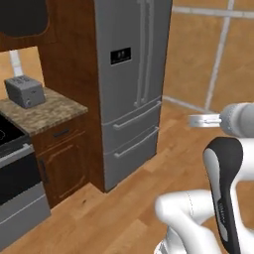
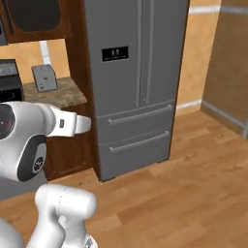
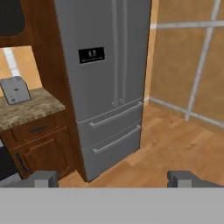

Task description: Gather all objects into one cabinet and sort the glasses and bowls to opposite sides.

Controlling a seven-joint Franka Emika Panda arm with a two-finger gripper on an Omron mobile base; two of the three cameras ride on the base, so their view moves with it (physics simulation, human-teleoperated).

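Two-finger gripper (image 3: 113, 178) wide open, holding nothing; both dark fingertips (image 3: 41, 178) far apart at bottom of hand view, pointed at tall grey stainless fridge (image 3: 103, 83). Fridge upright, long axis vertical, two drawers low, dark display panel (image 3: 91, 55) on left door. Reddish-brown wall cabinet with dark mesh door (image 2: 35, 19) up left of fridge; contents not discernible. Grey boxy toaster (image 1: 25, 92) on speckled granite counter (image 1: 47, 113) beside fridge. Black stove (image 1: 12, 163) left of counter. Wood plank floor (image 2: 193, 179) below.
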